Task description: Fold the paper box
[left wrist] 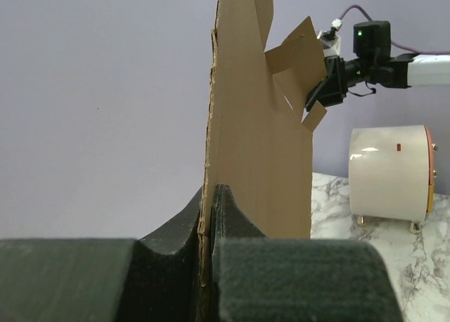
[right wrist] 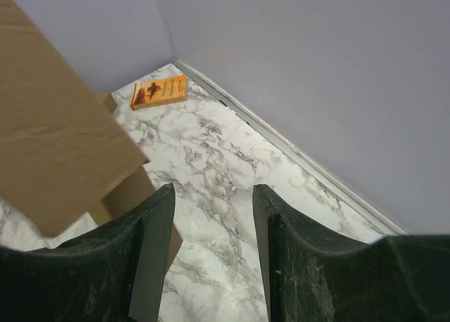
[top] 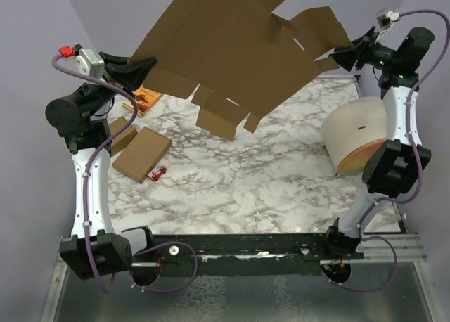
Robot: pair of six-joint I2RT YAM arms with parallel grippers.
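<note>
– Dark fingers of my left pincer (left wrist: 211,202) are clamped tight on the edge of the big brown die-cut cardboard sheet (top: 232,48), holding it up in the air above the white marble table (top: 246,181).
– and the other one?
– my right pincer (right wrist: 213,195) sits half spread right beside the sheet's far flap, nothing between its fingers.

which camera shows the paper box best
Top external: most of the paper box shows, flaps and slits included. Left wrist sees it edge-on in the left claw; right wrist catches only a corner.
</note>
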